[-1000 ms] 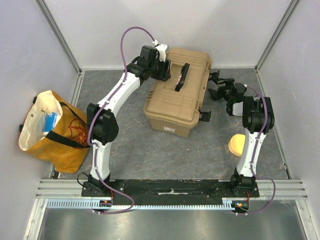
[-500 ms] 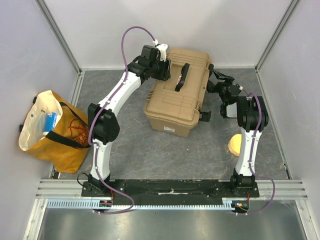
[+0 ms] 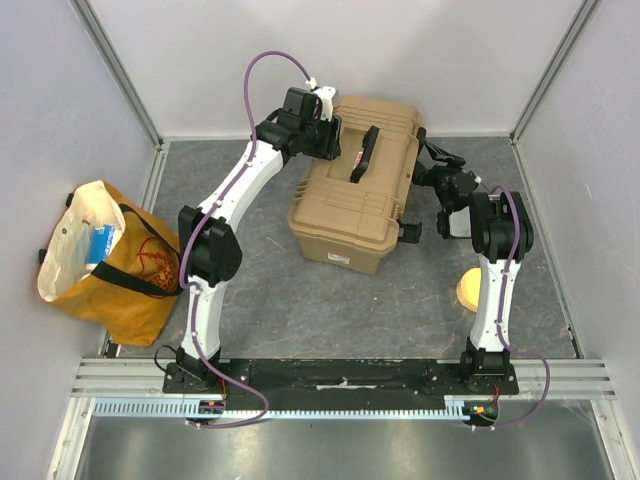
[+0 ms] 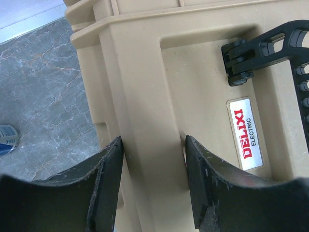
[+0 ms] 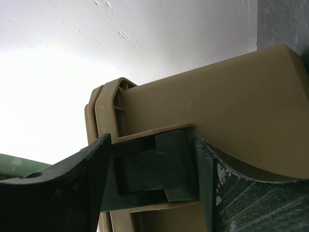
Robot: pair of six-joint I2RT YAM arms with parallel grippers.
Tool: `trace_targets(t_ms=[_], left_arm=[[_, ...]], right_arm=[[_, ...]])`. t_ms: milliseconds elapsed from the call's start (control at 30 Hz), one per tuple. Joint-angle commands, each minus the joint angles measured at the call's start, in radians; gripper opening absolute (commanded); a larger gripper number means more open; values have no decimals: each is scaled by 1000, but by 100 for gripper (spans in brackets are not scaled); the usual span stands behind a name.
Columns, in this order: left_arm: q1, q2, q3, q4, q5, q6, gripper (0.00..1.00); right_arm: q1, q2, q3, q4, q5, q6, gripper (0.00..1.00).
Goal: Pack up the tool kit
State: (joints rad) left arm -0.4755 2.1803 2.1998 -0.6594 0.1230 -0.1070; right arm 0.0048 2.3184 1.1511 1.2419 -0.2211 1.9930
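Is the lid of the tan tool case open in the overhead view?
No, the tan tool case sits closed, with its black handle folded flat on top.

Orange tote bag (image 3: 120, 290) with pale lining stands open at the left edge of the grey marbled mat (image 3: 330, 310), touching the left wall. A blue packet (image 3: 103, 243) sits inside it. A yellow disc (image 3: 470, 290) lies flat near the right edge. The left wrist view shows part of a blue-and-white item (image 4: 7, 136) on the mat; it cannot be identified.
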Motion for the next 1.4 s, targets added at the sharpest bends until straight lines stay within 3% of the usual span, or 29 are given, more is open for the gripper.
trace_targets(t_ms=[0, 133, 300, 633, 1067, 1367], left_arm=[[-2, 118, -43, -155, -6, -3, 57], [-3, 122, -46, -158, -5, -10, 57], [-2, 128, -43, -166, -6, -13, 56], [-2, 124, -38, -187, -17, -14, 56], [-51, 160, -29, -246, -154, 33, 55], [-54, 170, -31, -258, -157, 12, 54]], right_arm=[[29, -53, -7, 122, -52, 63, 70], [24, -85, -27, 59, -67, -2, 64], [17, -111, -47, 25, -64, -39, 51], [3, -223, 36, -327, -115, -278, 41], [1, -338, 96, -564, -109, -528, 40], [1, -353, 249, -910, -104, -740, 41]])
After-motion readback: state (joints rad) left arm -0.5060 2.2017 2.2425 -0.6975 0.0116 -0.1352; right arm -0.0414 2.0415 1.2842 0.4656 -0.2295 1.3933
